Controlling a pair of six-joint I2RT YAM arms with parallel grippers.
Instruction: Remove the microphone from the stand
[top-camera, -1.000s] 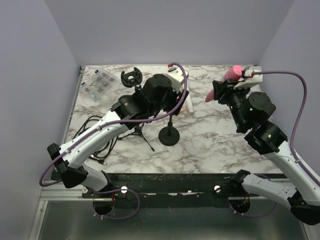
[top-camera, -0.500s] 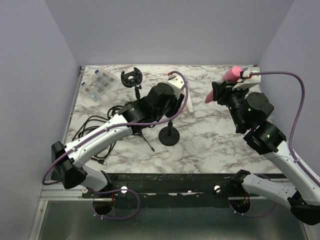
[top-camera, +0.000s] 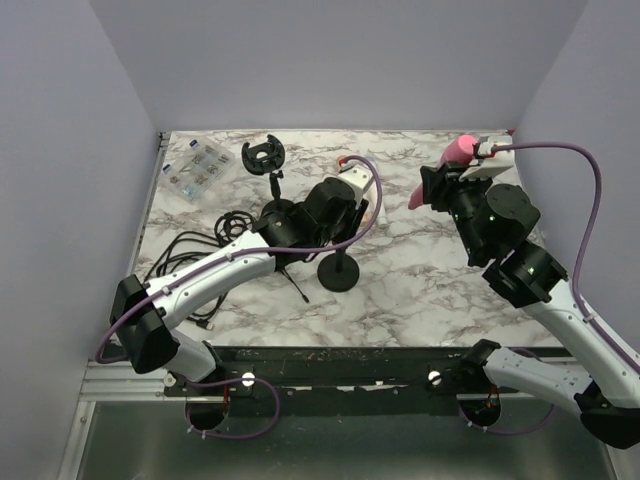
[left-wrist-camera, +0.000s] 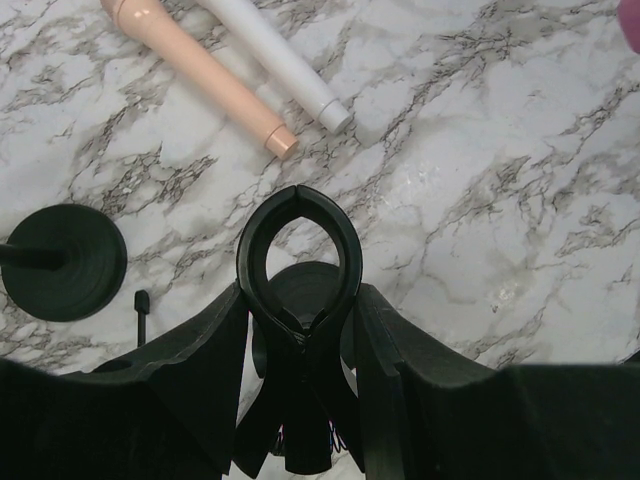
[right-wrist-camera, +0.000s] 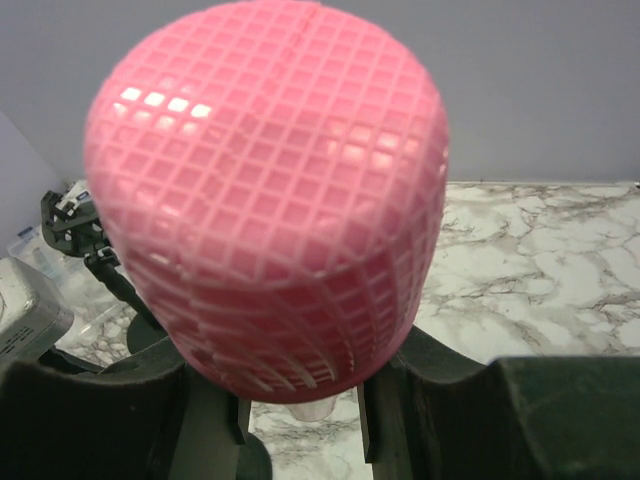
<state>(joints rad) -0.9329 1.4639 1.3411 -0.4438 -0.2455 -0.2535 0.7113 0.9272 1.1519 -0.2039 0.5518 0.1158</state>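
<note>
View from above a marble table (top-camera: 430, 270) with my two arms reaching in from the near edge.

My right gripper (top-camera: 437, 181) is clenched around the pink microphone (top-camera: 460, 151) and holds it in the air to the right of the stand (top-camera: 339, 272), well apart from it. From my right wrist, the microphone's mesh head fills the view, seated between my two fingers.

The microphone's long axis slants. Its round head points up and away from the stand, and its narrow tail angles down and back toward the stand.

My left gripper (top-camera: 338, 222) sits on top of the stand. From my left wrist, my fingers are closed against the sides of the stand's black clip (left-wrist-camera: 345, 250), gripping it. The clip's ring is empty. Marble and the stand's own round base show through it.

Just beyond the stand, a peach microphone (left-wrist-camera: 200, 75) and a white microphone (left-wrist-camera: 280, 60) lie flat side by side. A second stand base (left-wrist-camera: 62, 262) sits just to the stand's left.

I judge the microphone to be already free of the stand. What matters for the next move is that it lies on the stand's right, in my right arm's grasp. Carrying it further right, away from the stand, should keep its tail clear of the clip while my left arm steadies the stand.
</note>
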